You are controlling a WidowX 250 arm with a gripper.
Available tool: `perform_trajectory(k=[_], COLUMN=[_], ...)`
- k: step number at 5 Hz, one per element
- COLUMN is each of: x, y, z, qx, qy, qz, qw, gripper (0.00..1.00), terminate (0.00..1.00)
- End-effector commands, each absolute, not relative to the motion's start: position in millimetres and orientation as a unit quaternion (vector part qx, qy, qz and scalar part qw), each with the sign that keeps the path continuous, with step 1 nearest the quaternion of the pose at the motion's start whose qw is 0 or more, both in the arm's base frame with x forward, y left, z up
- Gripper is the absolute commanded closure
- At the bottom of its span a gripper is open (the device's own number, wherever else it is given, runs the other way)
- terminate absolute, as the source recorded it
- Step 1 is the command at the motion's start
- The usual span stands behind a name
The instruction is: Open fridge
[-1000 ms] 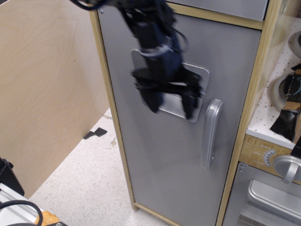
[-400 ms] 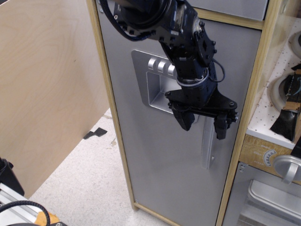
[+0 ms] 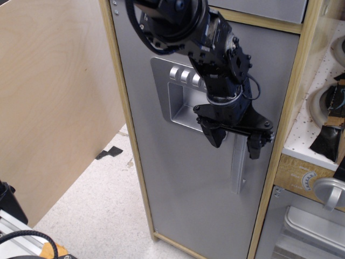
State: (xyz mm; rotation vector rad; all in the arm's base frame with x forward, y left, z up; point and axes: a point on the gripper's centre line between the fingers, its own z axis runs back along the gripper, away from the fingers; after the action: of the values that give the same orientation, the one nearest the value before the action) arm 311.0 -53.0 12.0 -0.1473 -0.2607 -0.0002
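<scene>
The fridge (image 3: 183,189) is a tall cabinet with a light wood frame and a flat silver-grey door, which is shut. Its recessed dispenser panel (image 3: 180,105) with round buttons (image 3: 183,75) is partly covered by my arm. The vertical silver bar handle (image 3: 237,170) runs down the door's right side, and my gripper hides its upper part. My black gripper (image 3: 236,145) is open and points down, with one finger (image 3: 217,137) left of the handle and the other (image 3: 254,148) right of it. I cannot tell whether the fingers touch the handle.
A large plywood panel (image 3: 54,108) stands at the left. A grey oven unit (image 3: 307,226) with a round knob (image 3: 329,191) sits at the lower right, below a white stovetop with burners (image 3: 329,102). Black tape (image 3: 109,152) lies on the speckled floor.
My gripper has moved right and down from in front of the dispenser panel to straddle the handle's top. In the last half second it shifted only slightly.
</scene>
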Motion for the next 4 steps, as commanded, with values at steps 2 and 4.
perform_trajectory(k=[2, 4], x=[343.3, 338.5], y=[-49.5, -49.7], z=[22.1, 21.9], qx=[-0.088, -0.076], qy=[-0.159, -0.156], qz=[-0.015, -0.008], qw=[0.983, 0.985], gripper=[0.00, 1.00], terminate=[0.00, 0.00])
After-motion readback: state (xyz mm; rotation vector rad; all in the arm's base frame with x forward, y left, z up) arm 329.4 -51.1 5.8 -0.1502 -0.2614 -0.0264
